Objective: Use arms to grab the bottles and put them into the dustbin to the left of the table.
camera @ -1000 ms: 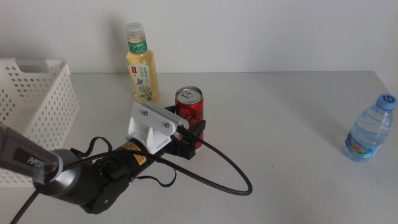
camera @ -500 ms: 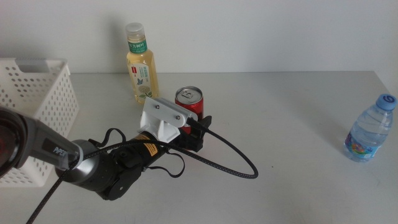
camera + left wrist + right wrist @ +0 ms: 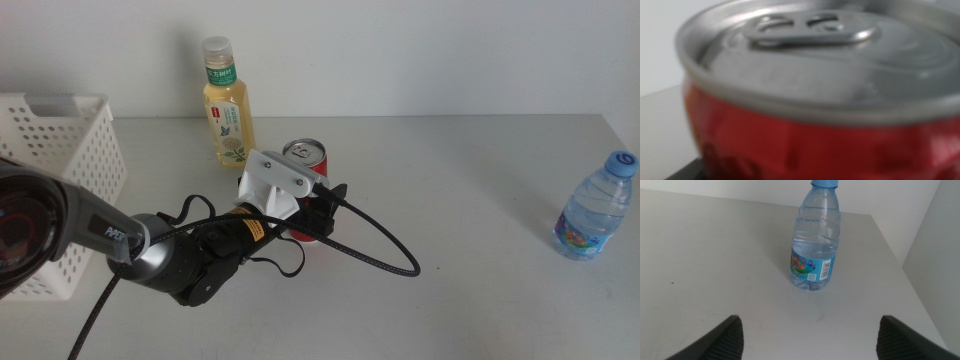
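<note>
The slim red can (image 3: 305, 152) stands mid-table, and my left gripper (image 3: 318, 212) is pushed up against its near side, hiding most of it. In the left wrist view the can (image 3: 805, 140) fills the picture, its silver top and pull tab close up. The yellow-liquid bottle (image 3: 227, 110) with a green label stands upright behind the can. The clear blue-capped water bottle (image 3: 595, 208) stands at the far right. My right gripper (image 3: 812, 340) is open and empty, a short way in front of the water bottle (image 3: 815, 250).
The white perforated dustbin (image 3: 60, 180) stands at the left edge of the grey-white table (image 3: 470, 170). A black cable (image 3: 380, 262) loops from the left wrist onto the table, right of the can.
My left gripper has slid forward and to the right, closing in on the red can until it covers most of it. The bottles and the dustbin have not moved.
</note>
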